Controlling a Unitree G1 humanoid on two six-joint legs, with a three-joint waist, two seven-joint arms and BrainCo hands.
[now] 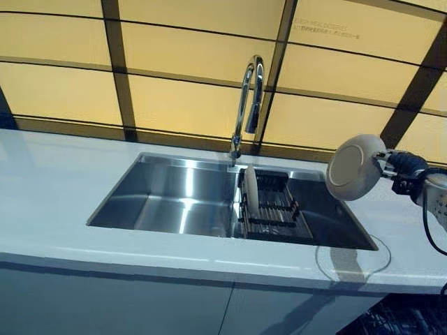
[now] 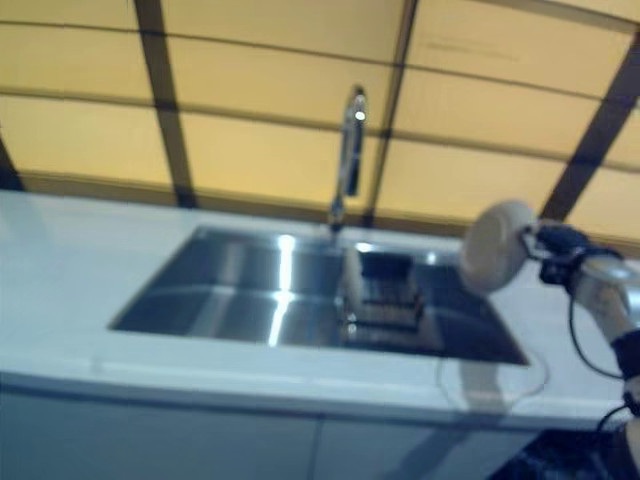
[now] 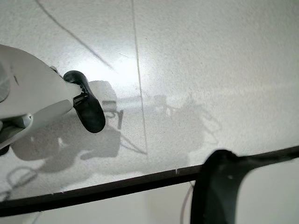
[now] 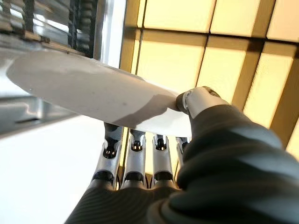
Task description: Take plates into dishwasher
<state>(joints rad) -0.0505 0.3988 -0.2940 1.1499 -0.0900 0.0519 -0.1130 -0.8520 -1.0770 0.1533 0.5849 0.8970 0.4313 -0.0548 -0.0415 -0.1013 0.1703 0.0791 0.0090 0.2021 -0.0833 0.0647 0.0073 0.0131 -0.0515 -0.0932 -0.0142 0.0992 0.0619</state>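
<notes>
— Where is the plate?

— The right hand has it. The white plate is up in the air, standing on its edge, over the right end of the sink. In the right wrist view the thumb sits on top of the plate and the fingers are under it — pinched tight.

— Are there more plates?

— One more plate stands in the dark rack inside the sink, below the tap.

— And the left hand?

— I think only one dark-tipped bit of the left hand shows, over a pale floor — I cannot tell if it is open or closed
</notes>
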